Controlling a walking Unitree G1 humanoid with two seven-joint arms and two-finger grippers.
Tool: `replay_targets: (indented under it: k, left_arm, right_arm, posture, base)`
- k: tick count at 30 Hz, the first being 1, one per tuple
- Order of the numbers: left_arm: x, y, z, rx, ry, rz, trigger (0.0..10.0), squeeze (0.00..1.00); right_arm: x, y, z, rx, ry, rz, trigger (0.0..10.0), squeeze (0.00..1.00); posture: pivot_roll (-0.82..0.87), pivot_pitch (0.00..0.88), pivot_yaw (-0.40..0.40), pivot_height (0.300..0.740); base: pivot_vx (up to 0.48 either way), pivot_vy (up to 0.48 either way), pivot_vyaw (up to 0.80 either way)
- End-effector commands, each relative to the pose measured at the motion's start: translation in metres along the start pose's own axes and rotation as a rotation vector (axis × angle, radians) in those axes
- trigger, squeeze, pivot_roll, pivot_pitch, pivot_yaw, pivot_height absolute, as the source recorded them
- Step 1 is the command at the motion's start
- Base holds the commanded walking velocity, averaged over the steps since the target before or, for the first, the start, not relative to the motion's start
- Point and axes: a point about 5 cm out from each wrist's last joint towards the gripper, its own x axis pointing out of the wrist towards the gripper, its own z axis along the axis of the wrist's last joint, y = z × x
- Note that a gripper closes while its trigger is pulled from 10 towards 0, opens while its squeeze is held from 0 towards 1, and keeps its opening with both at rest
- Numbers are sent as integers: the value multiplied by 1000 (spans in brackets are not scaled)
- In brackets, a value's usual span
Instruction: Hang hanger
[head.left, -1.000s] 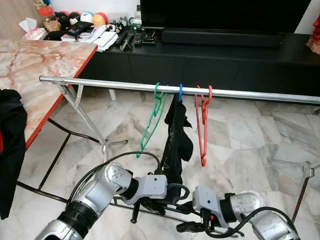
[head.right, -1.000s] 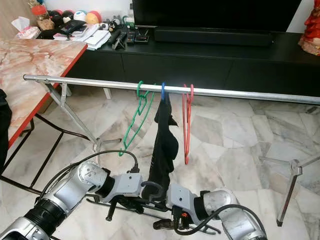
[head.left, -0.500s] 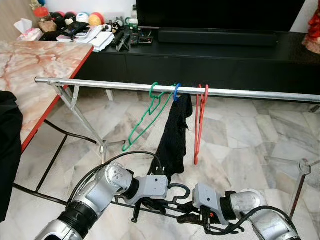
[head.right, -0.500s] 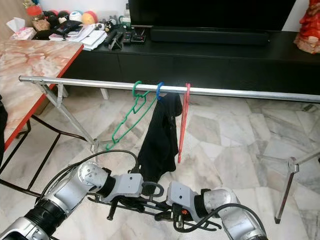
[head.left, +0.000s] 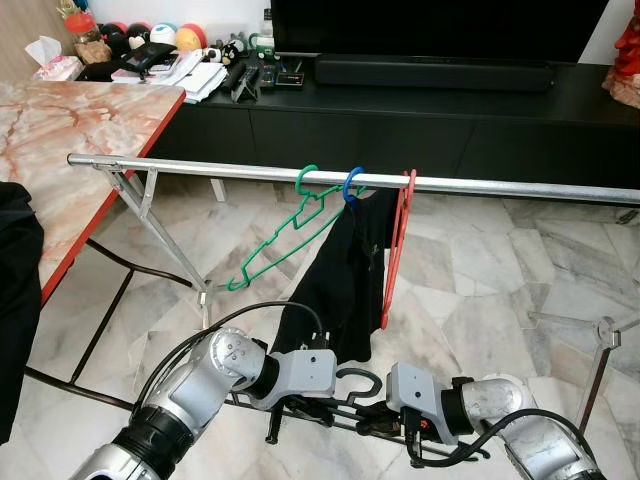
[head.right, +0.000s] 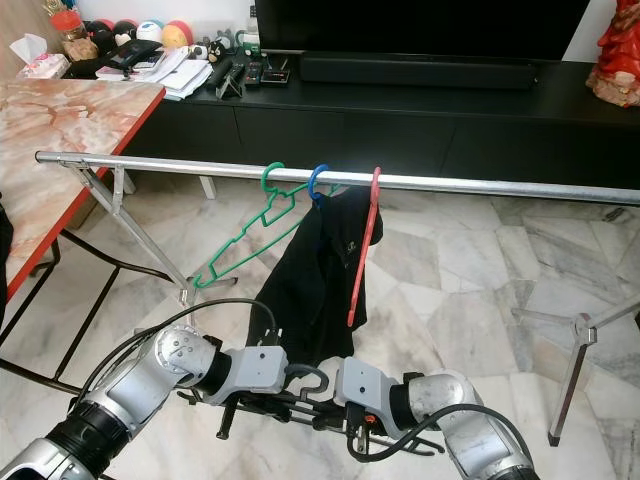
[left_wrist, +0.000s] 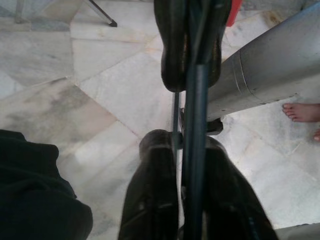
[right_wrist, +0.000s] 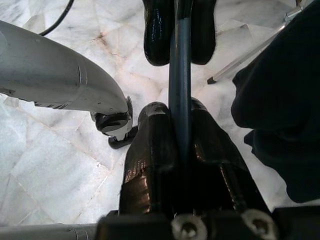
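Both tools are clenched on the dark hanger (head.right: 300, 385) low in the frame's centre — left gripper (left_wrist: 192, 107) and right gripper (right_wrist: 179, 70) each pinching its bar — so we should raise it level, hook up, toward the free rail (head.right: 520, 187) right of the red hanger (head.right: 362, 250) — clear of the black garment (head.right: 310, 280).

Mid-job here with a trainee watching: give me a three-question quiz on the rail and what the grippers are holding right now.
1. True or false: the left gripper and the right gripper are both shut on the dark hanger.
2. Which hanger on the rail carries the black garment? A green hanger; B blue hanger; C red hanger
3. Fill in: the dark hanger is held low, ____ the rail.

Key: 1 true; 2 B; 3 below
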Motion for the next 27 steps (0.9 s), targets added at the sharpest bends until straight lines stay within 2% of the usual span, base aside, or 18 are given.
replay_targets:
  k: [1,5,10,15,18,19,20,24,27]
  left_arm:
    - [-15,8,6,4,-42,59,10000,1000]
    - [-21,8,-3,-30,-30,62,10000,1000]
    - [-35,0,-9,-98,-52,27,10000,1000]
    - [-38,-12,-16,-111,-26,-35,10000,1000]
    - [-41,-13,-17,-123,-26,-34,10000,1000]
    - [-43,-13,-19,-130,-21,-22,10000,1000]
    - [-52,-13,-26,-160,-8,13,10000,1000]
    - [-61,-14,-36,-205,10,73,10000,1000]
    - [-66,-17,-61,-311,46,210,10000,1000]
  right_arm:
    - [11,18,-16,18,57,102,0,0]
    - [6,25,-21,29,68,123,0,0]
    - [-1,32,-31,64,86,117,0,0]
    - [3,38,-34,72,90,130,0,0]
    - [4,38,-35,72,98,125,0,0]
    - [4,37,-37,77,106,118,0,0]
    - [1,39,-43,109,110,101,0,0]
    - [-3,43,-50,142,119,78,0,0]
    - [-9,49,-63,185,147,9,0,0]
  posture:
    - [-23,207,22,740]
    - [-31,213,20,740]
    - [-29,220,17,740]
    - [-27,224,18,740]
    - [-27,224,18,740]
    - [-30,224,15,740]
    - [-29,225,13,740]
    - [-29,225,10,740]
    - [-19,225,7,740]
  base:
    - [0,0,0]
    - [0,0,0]
    - [0,0,0]
    - [0,0,0]
    - [0,0,0]
    - [0,0,0]
    - [0,0,0]
    - [0,0,0]
    - [0,0,0]
